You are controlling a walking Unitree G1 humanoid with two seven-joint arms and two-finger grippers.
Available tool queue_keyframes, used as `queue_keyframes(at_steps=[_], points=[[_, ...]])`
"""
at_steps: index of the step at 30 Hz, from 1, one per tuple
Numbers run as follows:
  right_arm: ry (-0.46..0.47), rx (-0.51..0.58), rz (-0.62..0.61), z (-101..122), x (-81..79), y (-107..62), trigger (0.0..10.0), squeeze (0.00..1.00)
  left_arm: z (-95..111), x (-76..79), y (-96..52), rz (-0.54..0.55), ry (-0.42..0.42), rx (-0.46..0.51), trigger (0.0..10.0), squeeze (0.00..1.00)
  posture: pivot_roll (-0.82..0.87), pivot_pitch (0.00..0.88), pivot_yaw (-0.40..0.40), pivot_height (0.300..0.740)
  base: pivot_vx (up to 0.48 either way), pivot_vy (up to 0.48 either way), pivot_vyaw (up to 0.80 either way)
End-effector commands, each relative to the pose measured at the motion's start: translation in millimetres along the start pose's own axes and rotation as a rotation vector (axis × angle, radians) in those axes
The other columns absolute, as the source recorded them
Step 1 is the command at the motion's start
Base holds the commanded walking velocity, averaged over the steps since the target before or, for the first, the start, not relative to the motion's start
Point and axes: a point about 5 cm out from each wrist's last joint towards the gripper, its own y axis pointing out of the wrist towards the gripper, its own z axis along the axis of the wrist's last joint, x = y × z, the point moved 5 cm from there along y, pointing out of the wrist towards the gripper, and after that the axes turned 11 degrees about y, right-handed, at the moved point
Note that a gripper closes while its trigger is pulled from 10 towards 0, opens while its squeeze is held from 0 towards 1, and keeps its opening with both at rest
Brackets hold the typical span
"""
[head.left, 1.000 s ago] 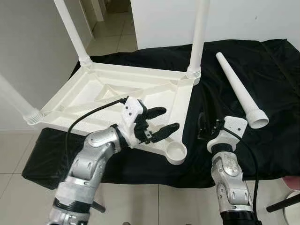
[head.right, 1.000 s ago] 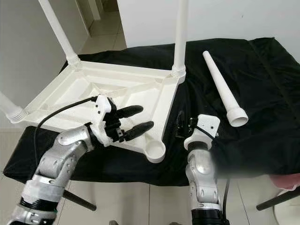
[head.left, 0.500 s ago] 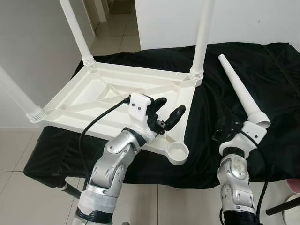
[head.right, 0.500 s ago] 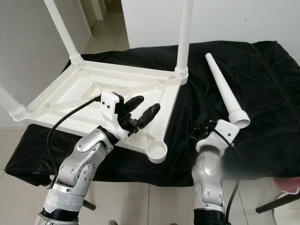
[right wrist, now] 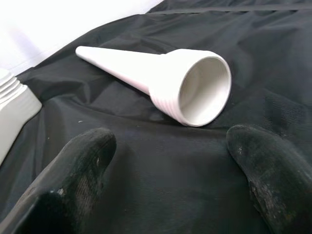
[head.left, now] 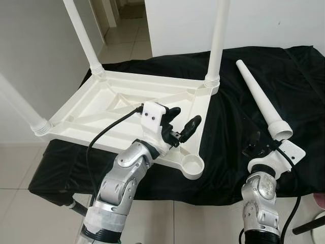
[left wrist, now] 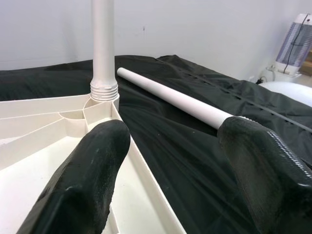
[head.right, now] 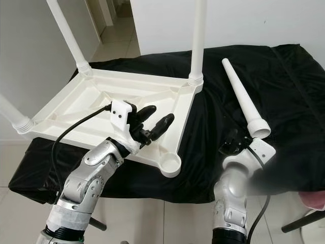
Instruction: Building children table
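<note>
The upturned white table (head.left: 127, 107) lies on the black-draped bench (head.left: 304, 91), its three fitted legs cut off above. The left pincer (head.left: 182, 121) hovers open over its empty corner socket (head.left: 192, 165). The right pincer (right wrist: 165, 161), open, faces the loose leg (head.left: 259, 96); no writing shows.

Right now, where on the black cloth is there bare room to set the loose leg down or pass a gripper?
Bare black cloth lies right of the loose leg, and in a narrower strip between it and the upturned tabletop. The left side is crowded by the tabletop and left gripper.
</note>
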Motion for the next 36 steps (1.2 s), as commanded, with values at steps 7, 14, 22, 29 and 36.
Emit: queue_keyframes(at_steps=[7, 14, 22, 29, 36], points=[[0.025, 0.012, 0.023, 5, -2.8, 7.0, 10.0, 0.0, 2, -0.8, -1.6, -0.006, 0.023, -0.016, 10.0, 0.0, -0.07, 0.074, 0.173, 0.74, 0.0, 0.0, 0.0], [0.024, 0.001, 0.117, 9, -11.9, 22.7, 10.0, 0.0, 3, -1.3, -3.3, -0.009, 0.03, -0.025, 10.0, 0.0, -0.05, 0.076, 0.184, 0.74, 0.0, 0.0, 0.0], [0.026, -0.007, 0.153, 11, -14.3, 28.3, 10.0, 0.0, 3, -0.7, -4.5, -0.012, 0.032, -0.033, 10.0, 0.0, -0.05, 0.085, 0.193, 0.74, 0.0, 0.0, 0.0], [0.032, -0.04, 0.21, 9, -17.8, 33.8, 10.0, 0.0, 4, -0.6, -6.8, -0.012, 0.033, -0.044, 10.0, 0.0, -0.03, 0.104, 0.204, 0.74, 0.0, 0.0, 0.0], [0.042, -0.081, 0.26, 6, -21.0, 43.1, 10.0, 0.0, 5, -1.4, -8.4, -0.018, 0.042, -0.058, 10.0, 0.0, -0.01, 0.111, 0.223, 0.74, 0.0, 0.0, 0.0]])
